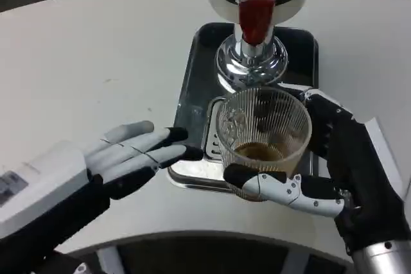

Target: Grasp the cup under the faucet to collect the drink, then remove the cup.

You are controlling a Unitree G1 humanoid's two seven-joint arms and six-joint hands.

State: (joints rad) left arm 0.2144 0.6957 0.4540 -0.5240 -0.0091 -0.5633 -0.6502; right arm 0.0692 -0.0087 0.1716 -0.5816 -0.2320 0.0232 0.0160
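Cup (263,138) upright in the right hand (340,171), at 6 o'clock from the faucet (255,20).

Ribbed clear glass, a little brown drink in its bottom, standing axis vertical over the drip tray (192,88), just below the red tap lever. The right hand wraps it, thumb across the near wall and fingers around the far side at 3 o'clock, so it is clamped on the glass. The left hand (131,155) lies at 9 o'clock from the cup, fingers together and extended, holding nothing, its tips at the tray's near-left rim (whether they touch it is unclear). The right hand is plainly the one placed to carry the glass away, likely toward 6 o'clock, kept level.
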